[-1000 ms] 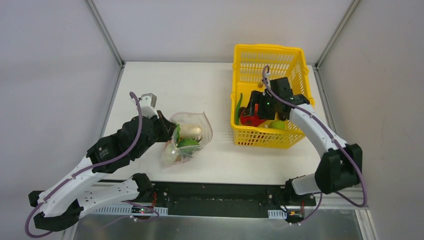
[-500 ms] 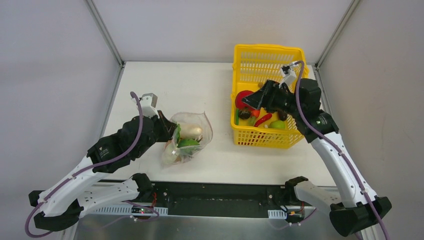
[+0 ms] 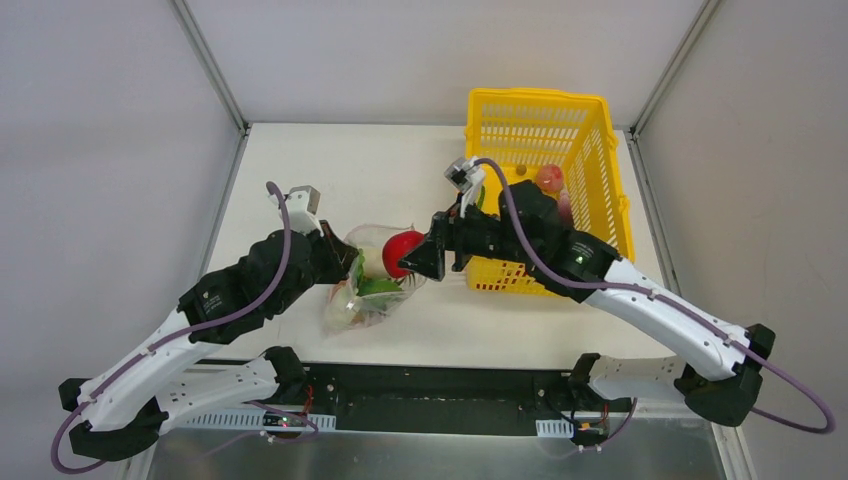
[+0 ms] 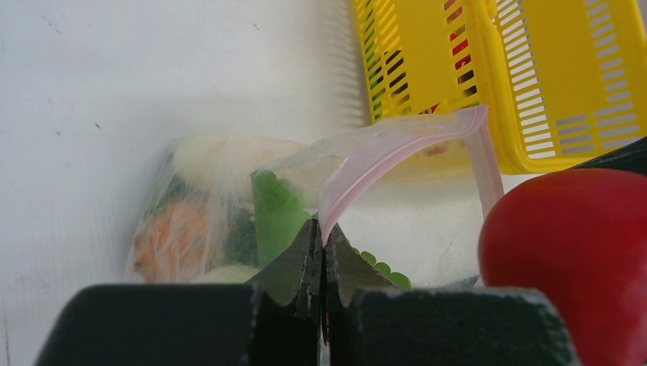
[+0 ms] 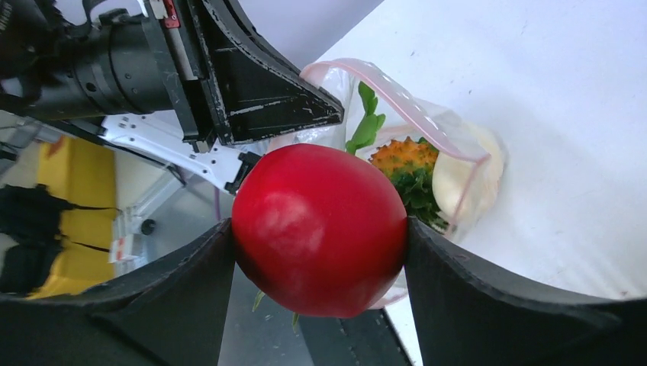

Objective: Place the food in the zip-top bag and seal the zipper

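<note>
The clear zip-top bag (image 3: pixel 372 285) lies left of centre with a white radish (image 3: pixel 379 262), green leaves (image 4: pixel 275 210) and an orange piece (image 5: pixel 404 156) of food inside. My left gripper (image 4: pixel 322 229) is shut on the pink zipper (image 4: pixel 381 156) and holds the bag's mouth up and open. My right gripper (image 5: pixel 319 229) is shut on a round, glossy red piece of food (image 5: pixel 320 229). In the top view this red food (image 3: pixel 401 253) hangs right at the bag's mouth, beside the left gripper (image 3: pixel 340 262).
The yellow slotted basket (image 3: pixel 590 140) stands at the back right, close behind the right arm. A pinkish-red piece (image 3: pixel 549 178) lies in it. The left wrist view shows the basket's wall (image 4: pixel 534 76) just beyond the bag.
My right gripper has lifted the red food out of the basket and carried it left to the bag's mouth. The left gripper has kept its hold on the zipper.
</note>
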### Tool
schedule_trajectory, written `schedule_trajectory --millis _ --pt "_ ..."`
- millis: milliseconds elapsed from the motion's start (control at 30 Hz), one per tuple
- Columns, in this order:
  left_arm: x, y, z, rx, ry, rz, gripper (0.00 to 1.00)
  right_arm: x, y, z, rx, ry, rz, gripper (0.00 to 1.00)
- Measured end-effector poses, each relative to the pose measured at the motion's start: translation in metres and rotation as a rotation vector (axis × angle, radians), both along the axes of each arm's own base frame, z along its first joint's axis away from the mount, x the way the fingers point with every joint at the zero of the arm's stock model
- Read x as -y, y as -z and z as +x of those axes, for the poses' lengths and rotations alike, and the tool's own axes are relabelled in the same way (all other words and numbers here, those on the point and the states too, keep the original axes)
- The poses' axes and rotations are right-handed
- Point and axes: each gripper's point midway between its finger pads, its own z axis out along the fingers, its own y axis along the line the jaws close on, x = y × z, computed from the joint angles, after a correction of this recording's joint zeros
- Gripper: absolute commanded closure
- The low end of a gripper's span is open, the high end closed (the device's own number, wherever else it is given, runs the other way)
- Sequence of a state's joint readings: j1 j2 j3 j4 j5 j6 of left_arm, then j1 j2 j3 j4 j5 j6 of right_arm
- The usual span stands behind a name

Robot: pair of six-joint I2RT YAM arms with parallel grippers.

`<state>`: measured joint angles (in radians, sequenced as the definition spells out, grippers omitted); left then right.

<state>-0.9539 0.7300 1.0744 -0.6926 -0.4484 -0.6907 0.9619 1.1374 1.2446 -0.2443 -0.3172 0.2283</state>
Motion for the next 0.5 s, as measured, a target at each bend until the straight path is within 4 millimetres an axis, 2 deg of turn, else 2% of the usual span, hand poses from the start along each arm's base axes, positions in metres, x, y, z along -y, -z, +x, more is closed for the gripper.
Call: schedule_trajectory --millis 100,233,367,500 --pt "0.000 0.000 0.000 -0.002 0.002 0.001 1.00 -0.016 0.005 -0.001 0.068 0.013 -0.054 0.41" --pt "0.000 0.000 0.000 -0.002 0.002 0.001 1.00 -0.029 0.018 0.011 0.144 0.086 -0.146 0.30" --pt "0.000 0.000 -0.001 0.000 0.003 -0.002 1.00 -0.031 0.035 0.023 0.192 0.151 -0.227 0.20" --pt "-0.001 -0.002 -0.002 0.006 0.002 -0.010 1.00 -0.029 0.038 0.029 0.218 0.174 -0.247 0.12"
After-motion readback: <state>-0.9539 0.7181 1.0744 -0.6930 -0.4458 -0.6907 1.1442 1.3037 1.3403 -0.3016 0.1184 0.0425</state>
